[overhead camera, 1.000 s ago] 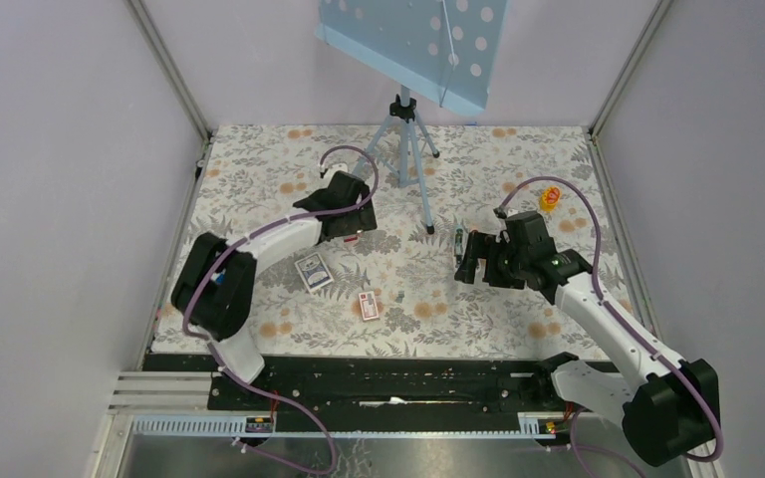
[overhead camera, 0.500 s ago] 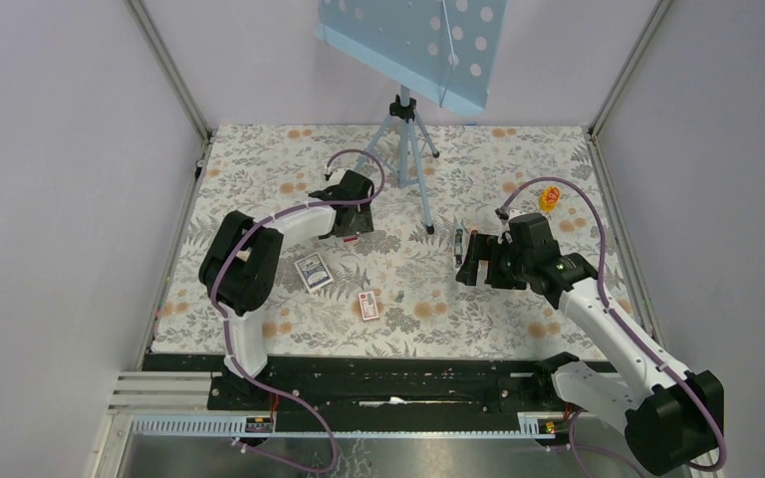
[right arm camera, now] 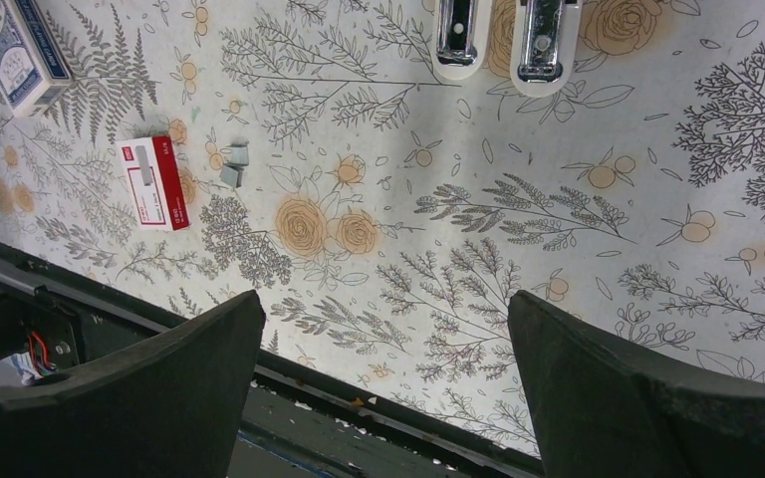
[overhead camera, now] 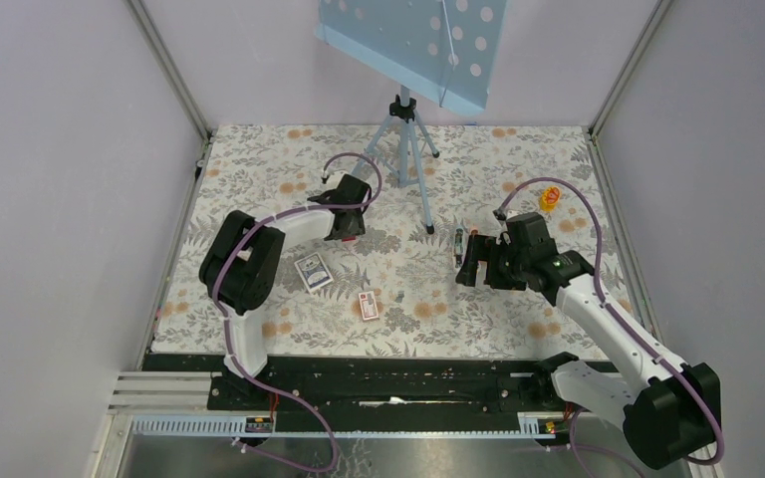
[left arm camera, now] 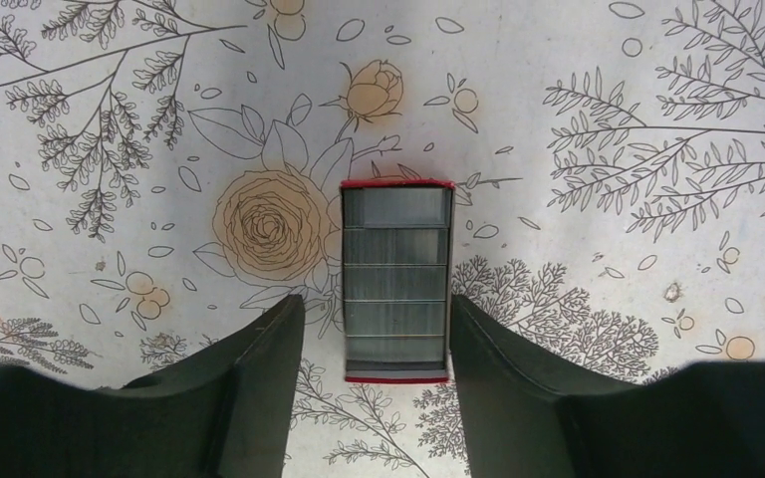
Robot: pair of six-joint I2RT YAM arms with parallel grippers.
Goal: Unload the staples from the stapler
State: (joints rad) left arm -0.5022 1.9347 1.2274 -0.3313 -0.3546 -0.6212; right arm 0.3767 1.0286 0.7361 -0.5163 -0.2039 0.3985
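Observation:
Two staplers lie at the top edge of the right wrist view, pale with metal rails, side by side. In the top view one stapler [overhead camera: 458, 242] is a thin dark sliver just beyond my right gripper [overhead camera: 472, 262]. Two tiny grey staple strips [right arm camera: 232, 164] lie on the mat near a red-and-white box [right arm camera: 154, 182]; the strips also show in the top view [overhead camera: 398, 296]. My right gripper [right arm camera: 383, 304] is open, empty and above the mat. My left gripper [left arm camera: 375, 304] is open, with its fingers either side of an open red-rimmed tray of staple rows [left arm camera: 396, 259].
A blue patterned box [overhead camera: 312, 271] and the red-and-white box [overhead camera: 369, 306] lie on the floral mat towards the front. A tripod [overhead camera: 408, 149] with a blue stand is at the back, and a yellow object [overhead camera: 550, 196] at the right. The mat's front edge meets a black rail [right arm camera: 379, 398].
The left arm has folded its elbow inward and its gripper has lowered over the red tray. The right arm has barely moved.

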